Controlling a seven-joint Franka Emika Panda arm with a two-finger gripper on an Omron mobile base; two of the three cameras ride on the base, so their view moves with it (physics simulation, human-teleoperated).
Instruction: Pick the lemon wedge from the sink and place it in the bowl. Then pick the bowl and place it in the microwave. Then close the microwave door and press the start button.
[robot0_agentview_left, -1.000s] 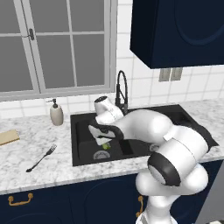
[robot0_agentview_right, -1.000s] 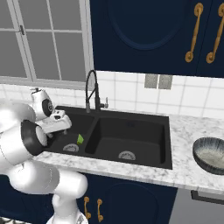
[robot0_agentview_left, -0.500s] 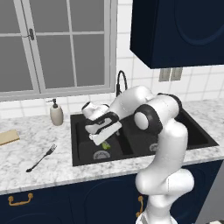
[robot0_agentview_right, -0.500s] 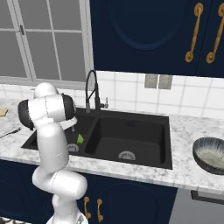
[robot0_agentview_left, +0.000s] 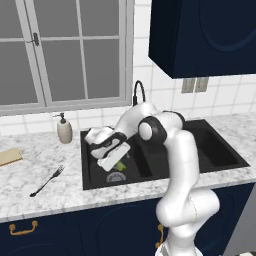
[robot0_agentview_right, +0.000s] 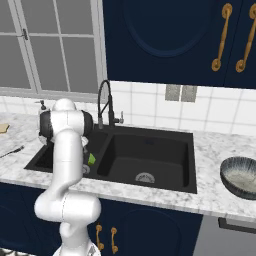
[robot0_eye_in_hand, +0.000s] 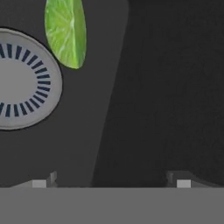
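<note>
The lemon wedge lies on the floor of the left basin of the black sink, beside the round metal drain. It also appears as a small green speck under my hand, and as the same green speck behind the arm's upright link. My gripper is open, fingertips wide apart, hovering low over the basin floor, with the wedge ahead and to the left of the gap. The bowl stands on the counter right of the sink. The microwave and its door are out of view.
The arched black faucet rises behind the sink's divider. A soap bottle, a fork and a wooden board lie on the marble counter left of the sink. Dark cabinets hang above.
The arm has straightened up and swung the hand lower into the left basin, closer to the wedge. The wedge and bowl have not moved.
</note>
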